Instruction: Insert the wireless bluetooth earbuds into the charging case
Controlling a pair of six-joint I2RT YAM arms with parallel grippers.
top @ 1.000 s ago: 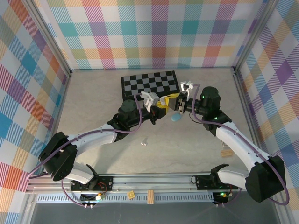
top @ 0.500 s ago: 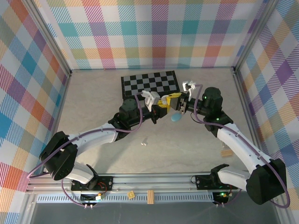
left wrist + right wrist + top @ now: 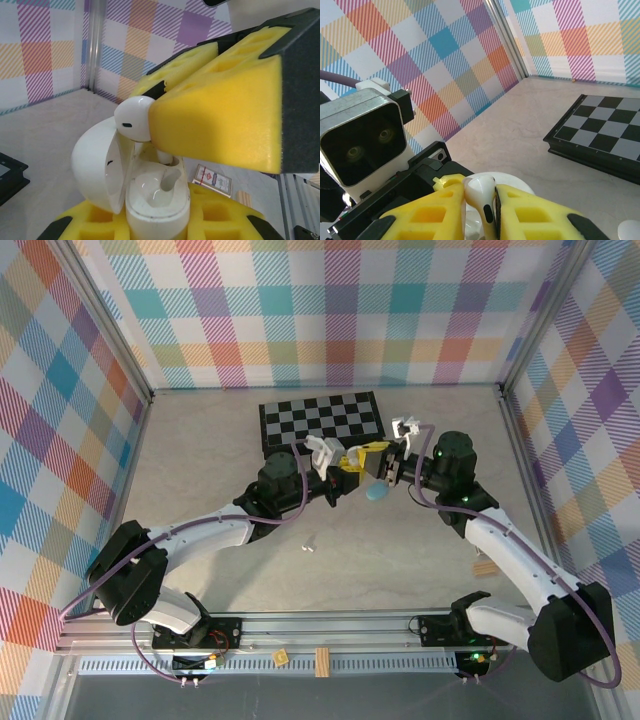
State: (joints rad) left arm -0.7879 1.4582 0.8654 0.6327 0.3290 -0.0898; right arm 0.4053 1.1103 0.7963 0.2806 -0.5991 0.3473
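Left wrist view: mid-insert, bud not home yet by the look of it. Clamping open white charging case (image 3: 157, 200) upright in left pincer (image 3: 157, 222), yellow pads tight on both sides, lid (image 3: 95, 165) swung out to the left. Pinching white earbud (image 3: 134, 117) by the head in right pincer (image 3: 480, 200), pads narrow on it, stem pointing down w/ tip at or just inside one socket. Can't tell exact depth; head well proud of the rim, so prob not seated. 2nd socket beside it looking empty.

Top ext: both pincers meeting above mid counter (image 3: 200, 460), just near of the chessboard (image 3: 320, 418). Light blue case (image 3: 377, 492) lying on the counter right beside them, untouched. Loose white bud (image 3: 308, 548) on the counter, nearer and to the left, well apart from the action.

Next, IMO: press straight down along the stem axis, small travel, case held rigid. Opening of right pads very soon, before head sits flush. Risks: tilting the stem in the socket, foam catching the lid edge. After that, prob fetch the loose bud for the 2nd socket.
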